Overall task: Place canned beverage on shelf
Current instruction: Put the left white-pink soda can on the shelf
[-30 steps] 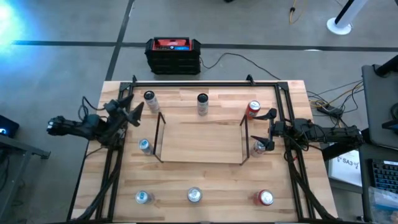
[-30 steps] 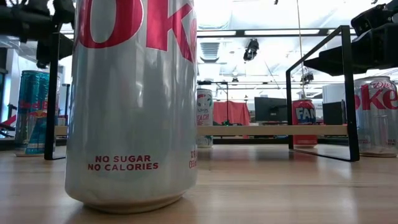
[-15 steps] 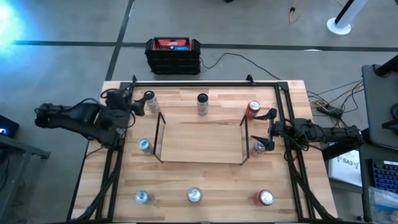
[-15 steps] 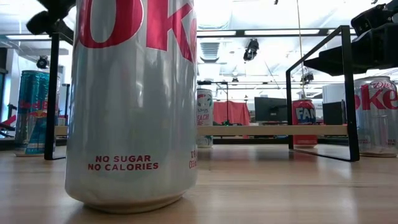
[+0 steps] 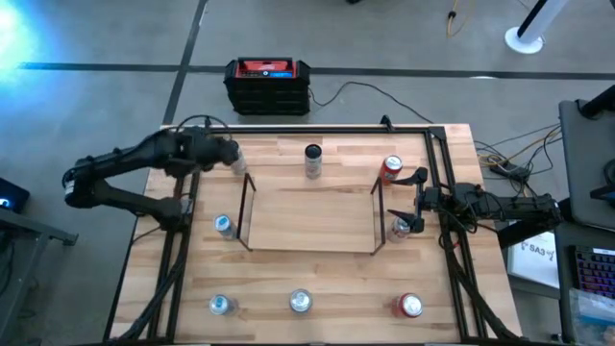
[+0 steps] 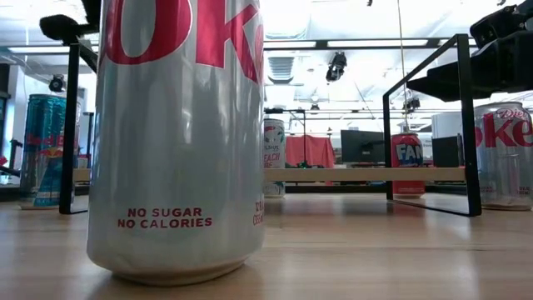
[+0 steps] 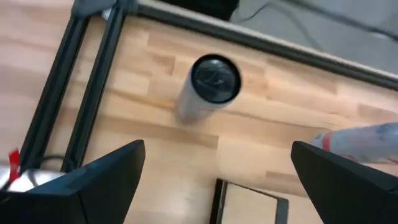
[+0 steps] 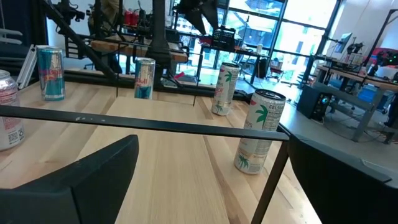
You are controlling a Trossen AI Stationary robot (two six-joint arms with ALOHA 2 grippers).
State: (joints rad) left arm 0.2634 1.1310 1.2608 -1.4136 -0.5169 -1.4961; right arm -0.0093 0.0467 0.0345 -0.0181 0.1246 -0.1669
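Eight beverage cans stand upright on the light wooden surface (image 5: 317,279); none is on the shelf. Three line the far edge: a slim white can with a dark top (image 5: 237,163) under the left end effector, a slim silver can (image 5: 312,160), and a red can (image 5: 391,169). Two flank the shelf: a blue-and-silver can (image 5: 223,226) to the left and a silver can (image 5: 401,228) to the right. Three stand along the near edge: two silver-topped cans (image 5: 222,305) (image 5: 301,302) and a red one (image 5: 410,306). The single low shelf with thin black end frames and pale wood deck (image 5: 309,220) sits at the centre. The left end effector (image 5: 229,154) hovers above the far-left can with fingers spread wide, holding nothing. The right end effector (image 5: 412,200) waits beside the shelf's right end, fully spread and empty.
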